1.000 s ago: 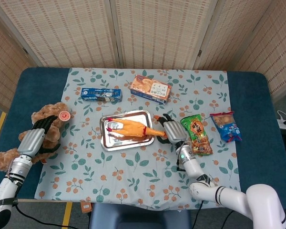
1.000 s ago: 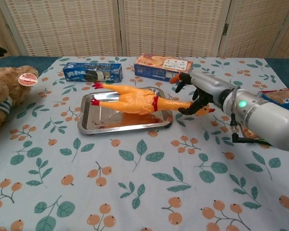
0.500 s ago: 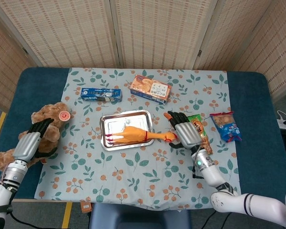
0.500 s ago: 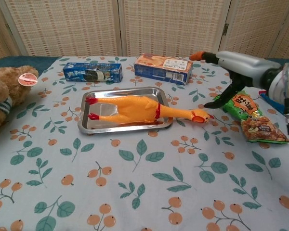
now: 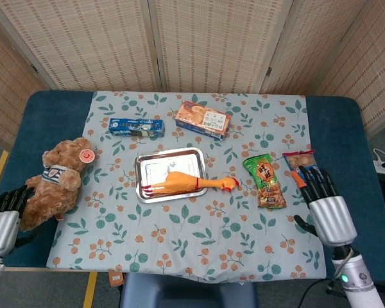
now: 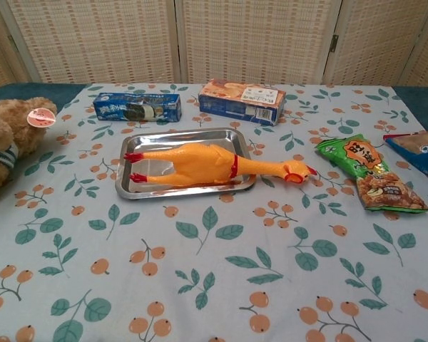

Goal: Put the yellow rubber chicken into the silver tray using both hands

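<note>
The chest view cuts off the brown plush teddy bear (image 6: 7, 139) at left and the blue snack bag (image 6: 422, 151) at right.

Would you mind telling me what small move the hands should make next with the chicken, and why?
Probably bring the right hand back to nudge the yellow rubber chicken further into the silver tray: its body lies inside, but its neck and head overhang the right rim onto the tablecloth, and both hands are withdrawn and empty.

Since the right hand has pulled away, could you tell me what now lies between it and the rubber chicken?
In the head view, the green snack bag lies on the tablecloth between the right hand and the rubber chicken.
</note>
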